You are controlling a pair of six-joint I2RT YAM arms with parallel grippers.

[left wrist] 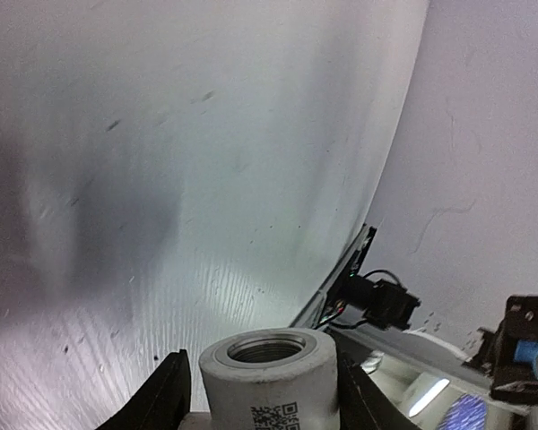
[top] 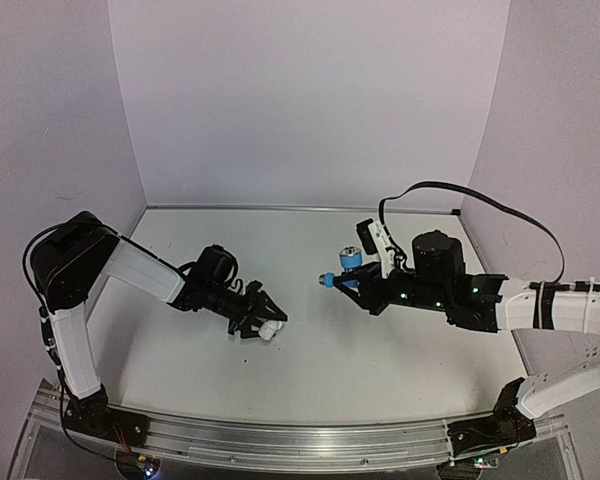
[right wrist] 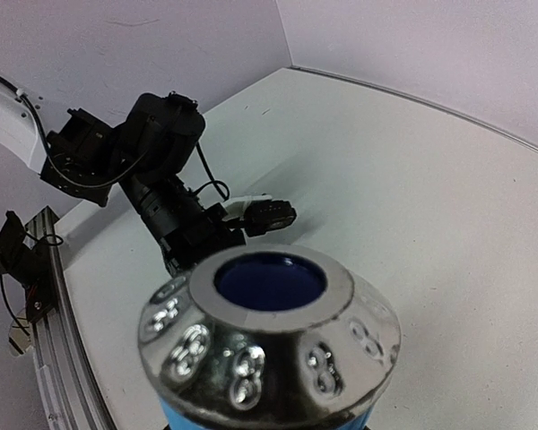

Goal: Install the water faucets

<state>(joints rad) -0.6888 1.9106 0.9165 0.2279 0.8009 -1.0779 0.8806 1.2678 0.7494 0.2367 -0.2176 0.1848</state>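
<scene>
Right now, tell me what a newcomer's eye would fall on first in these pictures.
Over the white table, the left gripper holds a white fitting with a threaded hole, left of centre. Facing it, right of centre, the right gripper holds a blue tap with a shiny chrome collar.

top: high behind, whole table (top: 380,340) | wrists: close, facing each other across it
</scene>
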